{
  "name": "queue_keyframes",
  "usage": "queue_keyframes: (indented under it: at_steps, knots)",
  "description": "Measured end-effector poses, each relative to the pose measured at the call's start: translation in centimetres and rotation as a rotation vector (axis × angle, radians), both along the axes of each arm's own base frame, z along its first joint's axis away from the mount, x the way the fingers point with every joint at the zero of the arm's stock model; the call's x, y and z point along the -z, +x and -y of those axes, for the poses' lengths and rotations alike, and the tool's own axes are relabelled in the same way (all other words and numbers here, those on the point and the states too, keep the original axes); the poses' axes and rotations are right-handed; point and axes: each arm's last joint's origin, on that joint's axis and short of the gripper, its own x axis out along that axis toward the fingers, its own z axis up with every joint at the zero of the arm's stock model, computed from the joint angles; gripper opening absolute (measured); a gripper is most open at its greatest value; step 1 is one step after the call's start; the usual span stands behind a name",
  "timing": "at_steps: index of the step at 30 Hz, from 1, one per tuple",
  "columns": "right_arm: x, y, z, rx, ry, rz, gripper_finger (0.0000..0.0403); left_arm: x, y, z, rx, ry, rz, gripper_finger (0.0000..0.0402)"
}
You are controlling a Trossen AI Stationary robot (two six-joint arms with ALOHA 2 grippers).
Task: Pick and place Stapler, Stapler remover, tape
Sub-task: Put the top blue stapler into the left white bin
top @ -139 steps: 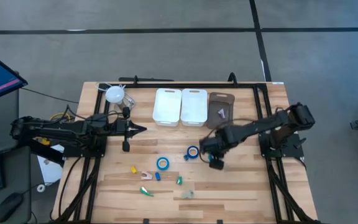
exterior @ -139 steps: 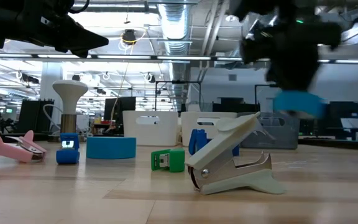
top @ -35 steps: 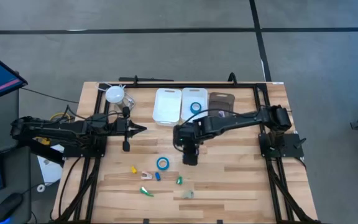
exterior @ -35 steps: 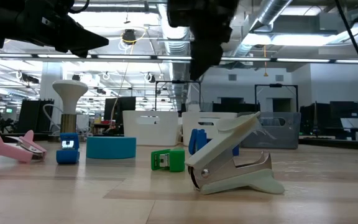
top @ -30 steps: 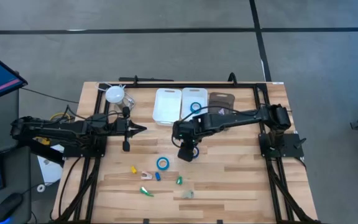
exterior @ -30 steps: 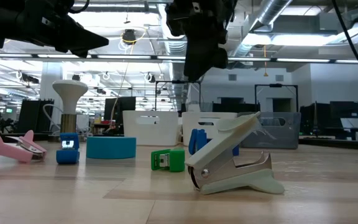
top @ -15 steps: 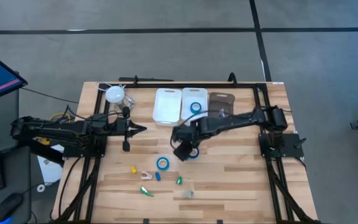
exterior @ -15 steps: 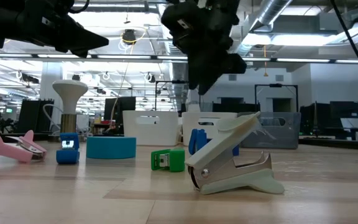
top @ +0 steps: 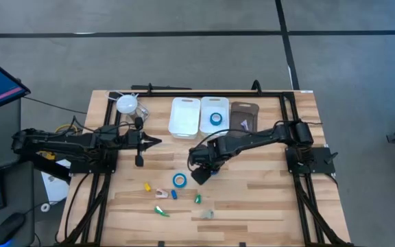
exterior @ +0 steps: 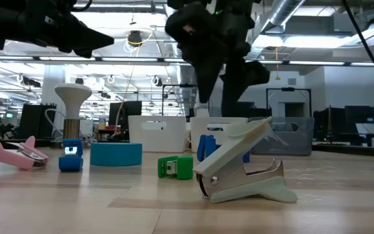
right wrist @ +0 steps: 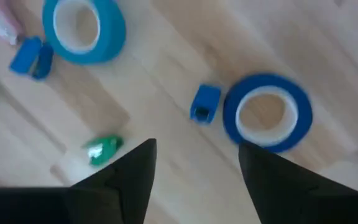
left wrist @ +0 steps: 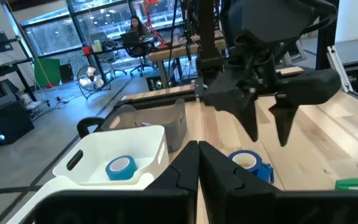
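The right gripper [top: 201, 169] hangs at the centre of the high view with its jaws wide apart and nothing between them. One roll of blue tape [right wrist: 267, 112] lies on the wooden table [top: 266, 199] just below it, and a second roll [top: 180, 180] sits a little to the lower left. A third roll [top: 215, 118] rests inside the right-hand white bin [top: 214, 129] near the top. The pale staple remover [exterior: 242, 169] stands in the foreground of the low view. The left gripper [top: 153, 143] waits at centre left, jaws together.
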Motion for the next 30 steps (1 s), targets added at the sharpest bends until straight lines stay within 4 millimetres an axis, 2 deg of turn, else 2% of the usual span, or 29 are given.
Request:
queue_keyframes:
  at_steps: [3,12,14,25,30]
  knots:
    - [0.0,0.1,0.1,0.001,-0.001,0.009,0.0219,0.0,0.0,0.0,0.000,0.000,0.003,0.0003]
    - [3.4,1.0,-0.3,-0.049,0.029,-0.054,0.0187,0.0,0.0,0.0,-0.001,-0.003,0.000,0.0003]
    - [3.9,1.6,-0.5,-0.058,0.040,-0.022,0.0180,0.0,0.0,0.0,0.000,-0.003,-0.001,0.0003]
    - [3.8,1.6,-0.2,-0.084,0.029,-0.021,0.0146,0.0,0.0,0.0,0.000,-0.003,-0.002,0.0003]
    - [3.6,2.2,-0.4,-0.093,0.047,0.048,0.0142,0.0,0.0,0.0,0.000,-0.003,-0.001,0.0003]
